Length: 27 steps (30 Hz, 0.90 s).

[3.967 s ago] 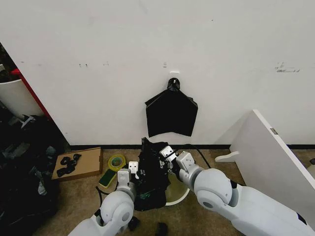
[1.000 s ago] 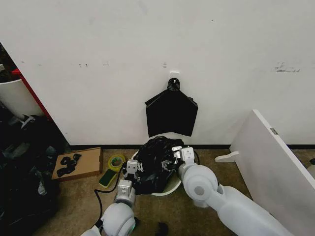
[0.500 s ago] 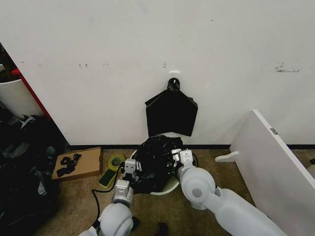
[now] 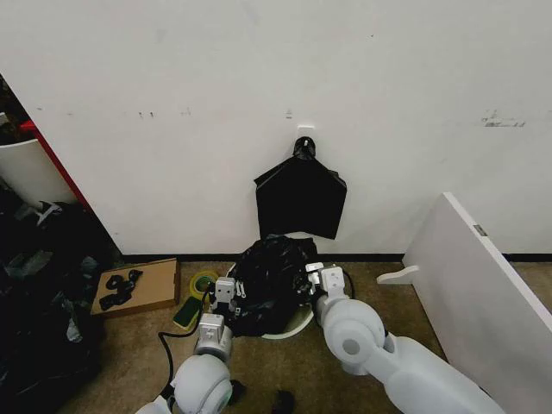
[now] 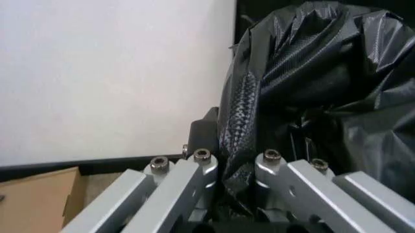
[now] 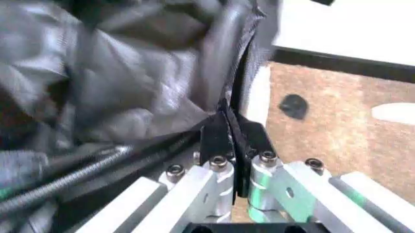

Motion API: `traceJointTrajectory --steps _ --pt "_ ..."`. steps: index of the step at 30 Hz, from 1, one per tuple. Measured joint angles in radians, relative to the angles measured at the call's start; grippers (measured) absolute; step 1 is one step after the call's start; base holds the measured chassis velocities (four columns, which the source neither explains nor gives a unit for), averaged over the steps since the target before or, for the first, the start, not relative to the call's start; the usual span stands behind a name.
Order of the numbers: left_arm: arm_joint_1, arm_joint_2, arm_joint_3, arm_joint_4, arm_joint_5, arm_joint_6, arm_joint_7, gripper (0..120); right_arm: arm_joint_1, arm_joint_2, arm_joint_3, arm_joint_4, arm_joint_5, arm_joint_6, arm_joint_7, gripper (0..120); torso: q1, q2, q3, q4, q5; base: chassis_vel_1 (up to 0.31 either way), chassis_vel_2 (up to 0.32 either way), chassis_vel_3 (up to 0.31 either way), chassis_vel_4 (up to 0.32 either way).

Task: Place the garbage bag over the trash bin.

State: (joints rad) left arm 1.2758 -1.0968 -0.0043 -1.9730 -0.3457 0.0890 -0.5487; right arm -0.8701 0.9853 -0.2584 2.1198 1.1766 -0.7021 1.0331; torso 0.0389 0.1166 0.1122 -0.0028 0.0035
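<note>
I've got both pincers, left pincer (image 4: 226,291) and right pincer (image 4: 317,276), clamped on opposite edges of the garbage bag (image 4: 269,274), stretching its mouth across the trash bin (image 4: 291,325) on the floor.

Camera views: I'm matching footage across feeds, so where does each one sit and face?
Head view: high, looking down at the garbage bag over the trash bin; both arms show.
Left wrist view: looks along the left gripper clamping bag plastic.
Right wrist view: looks along the right gripper pinching the bag's edge.
All share the bag.
</note>
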Motion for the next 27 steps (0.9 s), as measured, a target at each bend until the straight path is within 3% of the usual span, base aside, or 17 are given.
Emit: traceJointTrajectory --steps 8,27 --pt "0.026 -0.007 -0.068 -0.028 -0.05 -0.004 -0.019 4 -0.034 -0.06 0.006 -0.018 -0.045 -0.001 -0.032 0 0.0 0.0 0.0 0.0002 0.0 0.0 0.0 0.0 0.0" --pt "0.026 -0.022 -0.091 -0.065 -0.167 -0.017 -0.049 4 -0.157 -0.036 -0.001 -0.009 -0.134 0.014 -0.152 0 0.0 0.0 0.0 0.0 0.0 0.0 0.0 0.0 0.0"
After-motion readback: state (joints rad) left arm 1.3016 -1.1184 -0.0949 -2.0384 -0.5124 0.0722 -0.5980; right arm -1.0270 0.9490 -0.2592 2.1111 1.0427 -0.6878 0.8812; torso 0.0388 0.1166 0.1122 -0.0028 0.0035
